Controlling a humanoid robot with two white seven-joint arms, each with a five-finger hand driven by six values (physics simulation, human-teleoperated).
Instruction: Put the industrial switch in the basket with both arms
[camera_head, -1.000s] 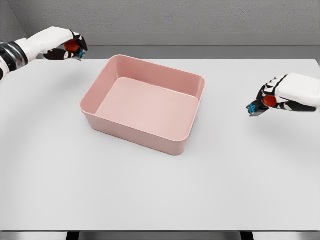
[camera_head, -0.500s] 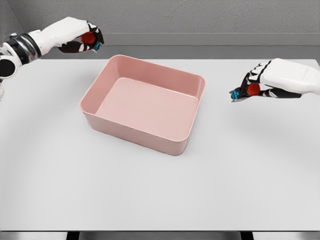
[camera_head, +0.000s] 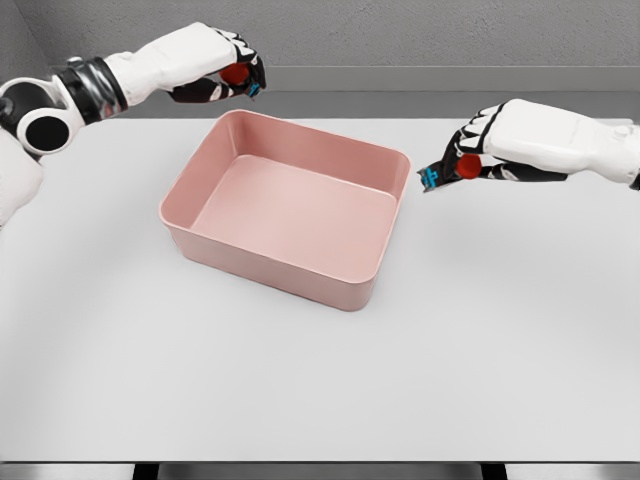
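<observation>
Switch (camera_head: 236, 73) within left fingers (camera_head: 215, 88); second switch (camera_head: 462, 166) within right.

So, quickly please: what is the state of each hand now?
Left hand: closed on a red-buttoned industrial switch, above the pink basket's far rim.
Right hand: closed on a second switch, beside the basket's right rim.

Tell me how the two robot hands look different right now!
The left robot hand is up behind the pink basket's far left corner; the right robot hand is beside the basket's right rim, lower in the picture. The left shows more arm, with a dark wrist band; the right shows mostly white hand. Both hold a small red-and-blue industrial switch.
</observation>
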